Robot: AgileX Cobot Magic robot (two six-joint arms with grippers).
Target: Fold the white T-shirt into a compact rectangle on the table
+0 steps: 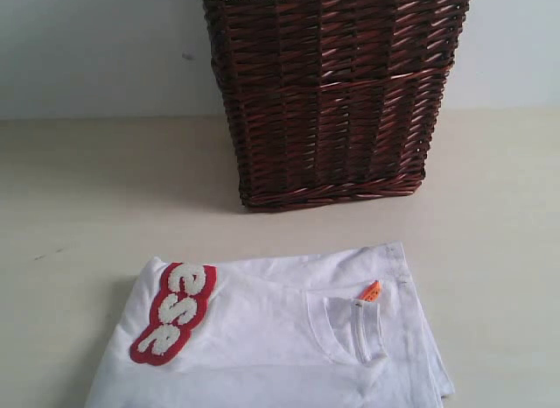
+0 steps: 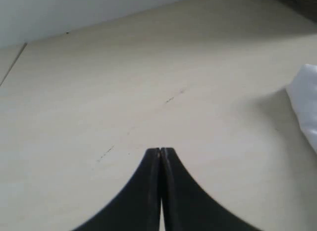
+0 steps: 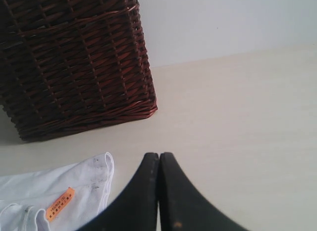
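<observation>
The white T-shirt lies folded at the front of the pale table, its red-outlined fluffy letters on the left part and its orange neck tag near the right. Neither gripper shows in the exterior view. My left gripper is shut and empty above bare table, with a white edge of the T-shirt off to one side. My right gripper is shut too, holding nothing, just beside the T-shirt's corner and its orange tag.
A tall dark brown wicker basket with a white lace rim stands behind the shirt at the back of the table, also seen as the basket in the right wrist view. A pale wall rises behind. Faint dark scratches mark the tabletop.
</observation>
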